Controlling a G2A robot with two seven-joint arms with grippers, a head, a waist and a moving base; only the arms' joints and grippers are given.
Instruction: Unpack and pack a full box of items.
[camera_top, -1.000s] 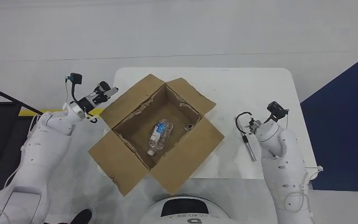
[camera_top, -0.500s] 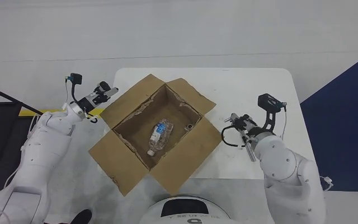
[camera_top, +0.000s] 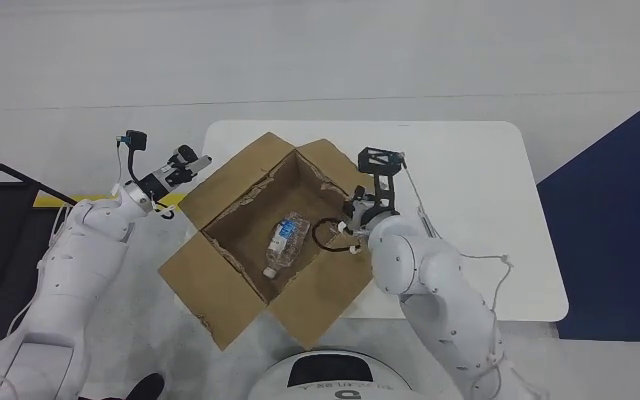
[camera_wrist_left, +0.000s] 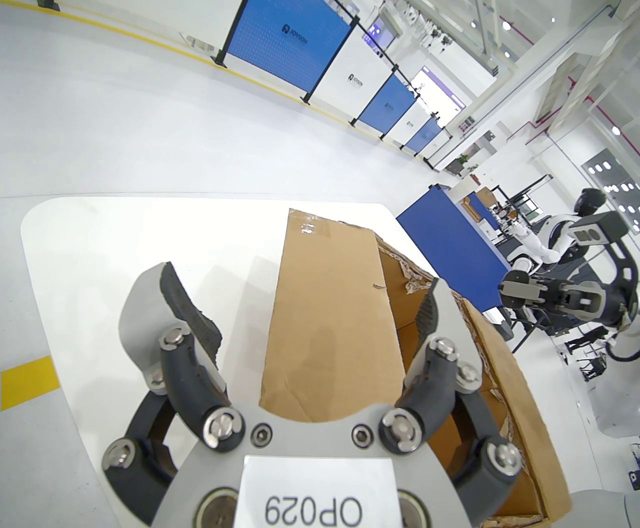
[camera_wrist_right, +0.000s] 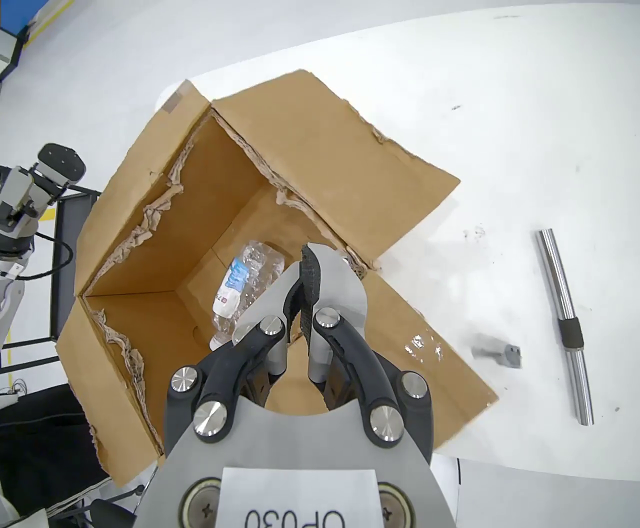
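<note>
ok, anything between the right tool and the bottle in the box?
Nothing visible. The box has its flaps folded out, the bottle lies bare on its floor, and the right tool, shut, hangs over the opening.

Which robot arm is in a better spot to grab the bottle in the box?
Right, probably. The right end effector, shut for now, hangs over the open box's right corner, to the right of the bottle. The left end effector is open but sits outside the box, by a flap.

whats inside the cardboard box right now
A clear plastic bottle lies on its side on the cardboard box floor. The right gripper hangs over one corner, hiding the floor beneath it.
</note>
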